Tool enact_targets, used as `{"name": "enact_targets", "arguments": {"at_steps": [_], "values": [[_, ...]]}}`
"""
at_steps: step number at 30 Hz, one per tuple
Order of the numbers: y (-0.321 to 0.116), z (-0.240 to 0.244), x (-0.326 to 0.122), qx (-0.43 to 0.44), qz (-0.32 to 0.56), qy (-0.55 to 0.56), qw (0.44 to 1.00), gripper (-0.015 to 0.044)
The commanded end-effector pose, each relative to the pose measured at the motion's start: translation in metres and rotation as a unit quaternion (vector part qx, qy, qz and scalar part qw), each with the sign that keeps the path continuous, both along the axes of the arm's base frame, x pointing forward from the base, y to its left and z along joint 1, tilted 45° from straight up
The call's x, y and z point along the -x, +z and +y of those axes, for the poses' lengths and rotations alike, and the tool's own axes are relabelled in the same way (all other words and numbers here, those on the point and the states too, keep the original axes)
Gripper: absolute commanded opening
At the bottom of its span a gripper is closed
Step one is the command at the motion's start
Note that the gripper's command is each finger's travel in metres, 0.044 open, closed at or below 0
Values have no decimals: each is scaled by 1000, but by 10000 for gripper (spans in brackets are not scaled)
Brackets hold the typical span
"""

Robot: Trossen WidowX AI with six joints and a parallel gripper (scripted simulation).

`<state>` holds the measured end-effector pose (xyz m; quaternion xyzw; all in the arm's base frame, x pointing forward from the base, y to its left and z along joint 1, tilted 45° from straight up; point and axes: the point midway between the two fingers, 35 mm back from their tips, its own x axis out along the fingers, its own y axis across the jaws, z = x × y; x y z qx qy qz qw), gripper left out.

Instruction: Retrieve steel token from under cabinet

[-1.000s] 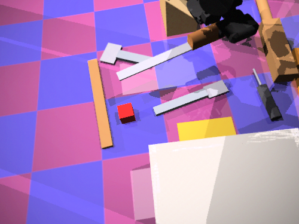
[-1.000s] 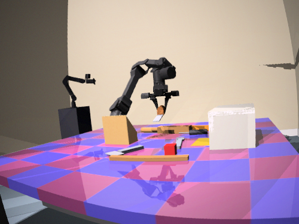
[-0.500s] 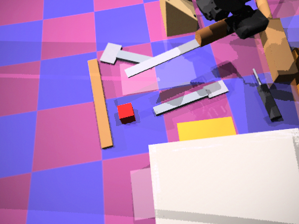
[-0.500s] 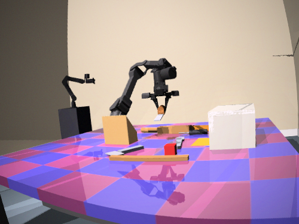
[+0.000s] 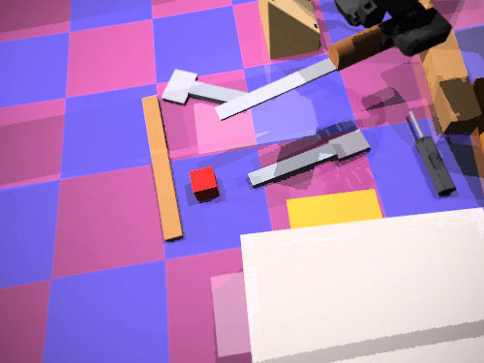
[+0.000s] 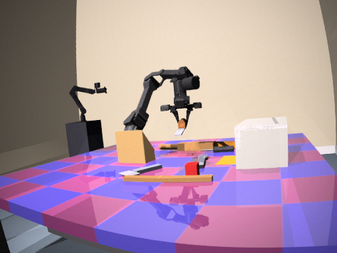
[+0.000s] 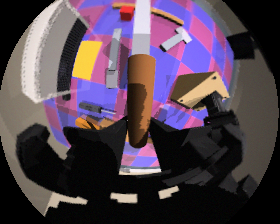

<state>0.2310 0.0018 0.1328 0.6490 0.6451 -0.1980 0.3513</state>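
My gripper (image 5: 387,33) (image 6: 182,119) (image 7: 138,118) is shut on the brown handle of a scraper-like tool (image 5: 360,47) (image 6: 182,123) (image 7: 141,75). Its long flat metal blade points away from the fingers, and the tool hangs above the table. The white cabinet (image 5: 339,276) (image 6: 261,148) (image 7: 37,60) stands to one side, with dark vent slots (image 7: 70,55) low on its face in the wrist view. The yellow marked area (image 5: 334,208) (image 6: 226,160) (image 7: 87,60) lies in front of it, with nothing seen on it. The steel token is not visible in any view.
A grey flat bar (image 5: 295,165) (image 7: 114,55), a grey T-headed bar (image 5: 179,87) (image 7: 176,39), a red cube (image 5: 204,181) (image 6: 192,169), a wooden strip (image 5: 162,169) (image 6: 168,179) and a dark screwdriver (image 5: 436,165) (image 7: 90,107) lie around. A wooden wedge (image 5: 292,34) (image 6: 129,146) stands by the arm's base.
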Motion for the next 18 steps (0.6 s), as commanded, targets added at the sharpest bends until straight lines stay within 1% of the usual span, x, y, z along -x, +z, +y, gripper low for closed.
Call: {"name": "enact_targets", "arguments": {"at_steps": [1, 18], "values": [[6, 3, 2, 3, -3, -3, 1000, 0], [16, 14, 6, 4, -14, 8, 1000, 0]]}}
